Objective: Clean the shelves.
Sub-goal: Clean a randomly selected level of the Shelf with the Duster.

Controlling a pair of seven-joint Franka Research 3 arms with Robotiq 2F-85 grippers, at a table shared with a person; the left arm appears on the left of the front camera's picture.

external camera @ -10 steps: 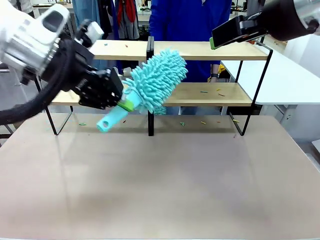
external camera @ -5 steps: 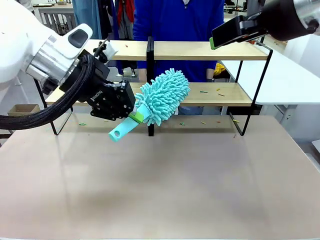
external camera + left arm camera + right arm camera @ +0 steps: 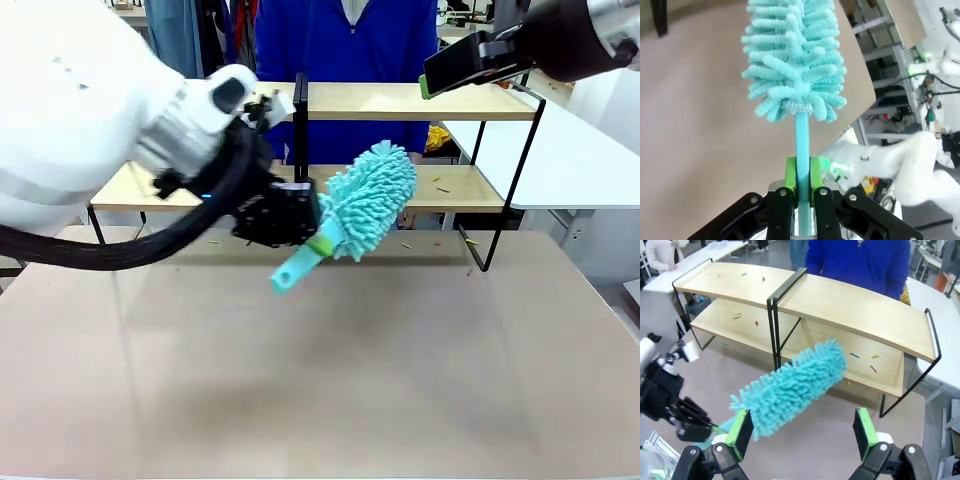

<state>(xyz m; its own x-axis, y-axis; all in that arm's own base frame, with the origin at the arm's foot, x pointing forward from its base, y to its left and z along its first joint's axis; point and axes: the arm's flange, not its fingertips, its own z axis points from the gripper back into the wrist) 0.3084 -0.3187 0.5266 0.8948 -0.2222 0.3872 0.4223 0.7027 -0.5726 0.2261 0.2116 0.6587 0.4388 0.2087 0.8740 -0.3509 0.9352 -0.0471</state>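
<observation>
The shelves (image 3: 400, 100) stand at the table's far side, a two-tier rack of light-wood boards on a black frame (image 3: 855, 305). Small coloured scraps (image 3: 855, 355) lie on the boards. My left gripper (image 3: 322, 243) is shut on the handle of a teal fluffy duster (image 3: 372, 200). The duster's head points up and right, in front of the lower right board; I cannot tell whether they touch. In the left wrist view the green pads of the gripper (image 3: 802, 175) clamp the handle below the duster head (image 3: 795, 55). My right gripper (image 3: 450, 70) hovers open high in front of the rack, with nothing between its fingers (image 3: 802, 432).
A person in a blue top (image 3: 345, 40) stands behind the rack. The brownish tabletop (image 3: 330, 380) spreads in front of it. A white table (image 3: 570, 150) stands at the right. A few scraps (image 3: 365, 247) lie on the tabletop under the rack.
My left arm has swung to the right with the duster, carrying its head from the central post to the lower right board. The right gripper has stayed put.
</observation>
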